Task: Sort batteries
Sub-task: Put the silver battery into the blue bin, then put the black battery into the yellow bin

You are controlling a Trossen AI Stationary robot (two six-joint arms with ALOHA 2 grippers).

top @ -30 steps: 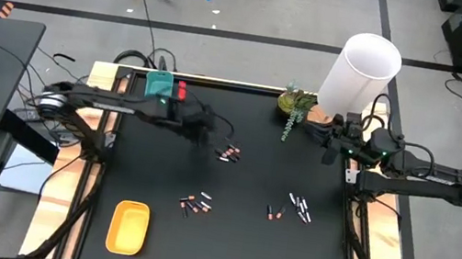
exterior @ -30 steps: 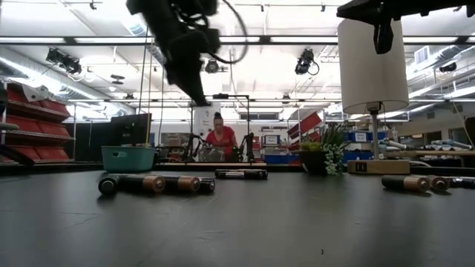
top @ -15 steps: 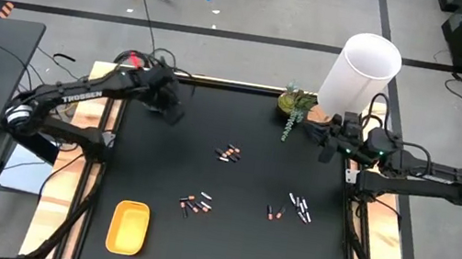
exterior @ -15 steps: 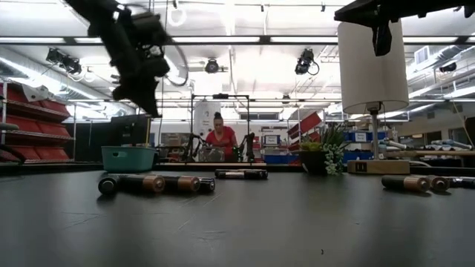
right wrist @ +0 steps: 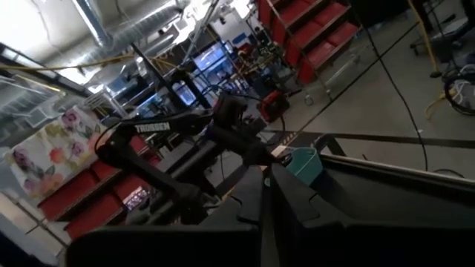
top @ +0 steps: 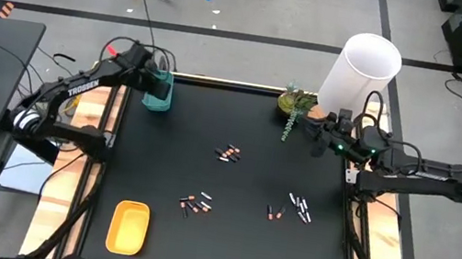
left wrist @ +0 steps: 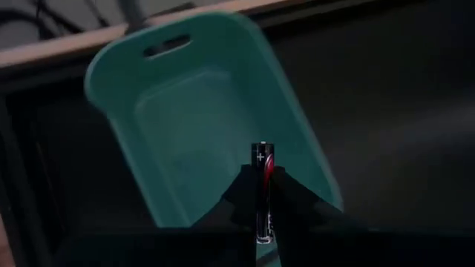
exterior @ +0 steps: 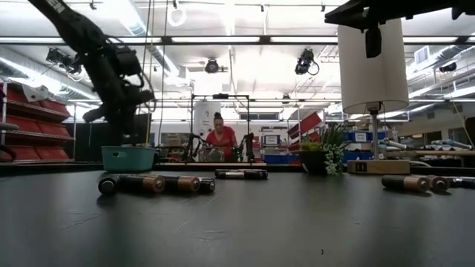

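The teal tray (top: 159, 101) stands at the table's far left corner, and my left gripper (top: 156, 82) hangs over it, shut on a dark battery with a red band (left wrist: 261, 157). The left wrist view looks down into the tray (left wrist: 197, 111) past that battery. In the low view this gripper (exterior: 123, 124) is just above the tray (exterior: 128, 158). Loose batteries lie in three small groups on the black mat (top: 227, 154) (top: 195, 203) (top: 299, 207). A yellow tray (top: 128, 227) sits near the front left. My right gripper (top: 304, 123) waits shut and empty at the far right, beside a plant. My left gripper pinches the battery's lower half (left wrist: 262, 204) between its two fingers. The battery lies along the fingers, and its red-banded plus end (left wrist: 260, 150) sticks out past the fingertips (left wrist: 245, 189). The fingers slant down over the teal tray. The battery is lifted clear of the tray.
A tall white lampshade (top: 361, 71) and a small potted plant (top: 293, 105) stand at the far right edge, close to my right arm. A person (exterior: 220, 138) stands far off in the room behind the table. Bare mat lies between the battery groups.
My left gripper has swung from above the middle of the mat toward the table's far left corner, sinking a little and rolling at the wrist. It now hangs over the teal tray and has stayed shut.
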